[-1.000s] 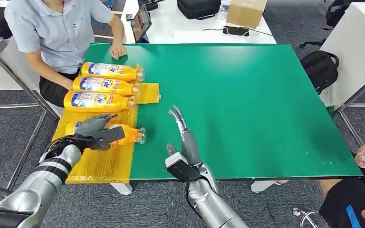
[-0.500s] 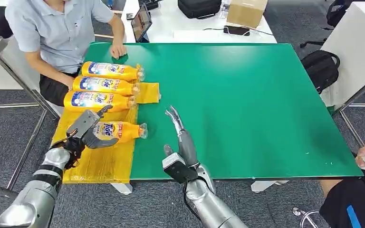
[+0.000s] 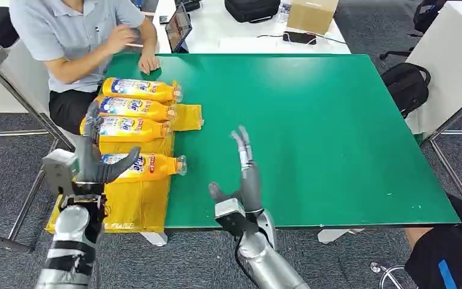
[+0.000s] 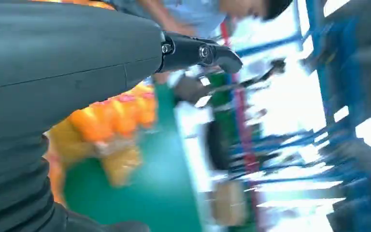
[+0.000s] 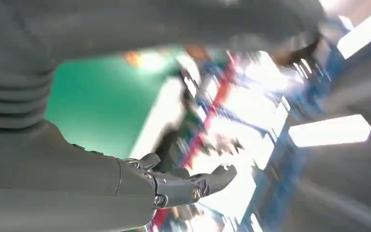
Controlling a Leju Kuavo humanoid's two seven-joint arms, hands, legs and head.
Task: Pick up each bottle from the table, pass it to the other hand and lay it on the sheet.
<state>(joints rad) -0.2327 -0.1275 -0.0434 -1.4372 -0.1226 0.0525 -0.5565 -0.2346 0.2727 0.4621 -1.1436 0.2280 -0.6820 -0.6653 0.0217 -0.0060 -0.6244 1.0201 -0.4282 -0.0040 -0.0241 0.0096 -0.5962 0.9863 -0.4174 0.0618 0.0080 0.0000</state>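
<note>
Green table (image 3: pixel 313 126), yellow sheet (image 3: pixel 133 201) at 9 o'clock edge carrying four bottles (image 3: pixel 133 128). Left hand (image 3: pixel 90 162) raised beside nearest bottle (image 3: pixel 147 166), fingers spread, holding nothing. Right hand (image 3: pixel 245 174) upright, fingers straight, empty.

Head view bright, sharp; wrist views motion-blurred, glary.

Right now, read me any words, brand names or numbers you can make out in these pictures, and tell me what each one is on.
"Tide": on the label of the nearest orange bottle lying on the yellow sheet, partly behind the left hand.
Labels on the three other bottles: same look, too small to read surely.
Tablet screen and cardboard box: nothing readable.
Both wrist views: too blurred, no text.
</note>
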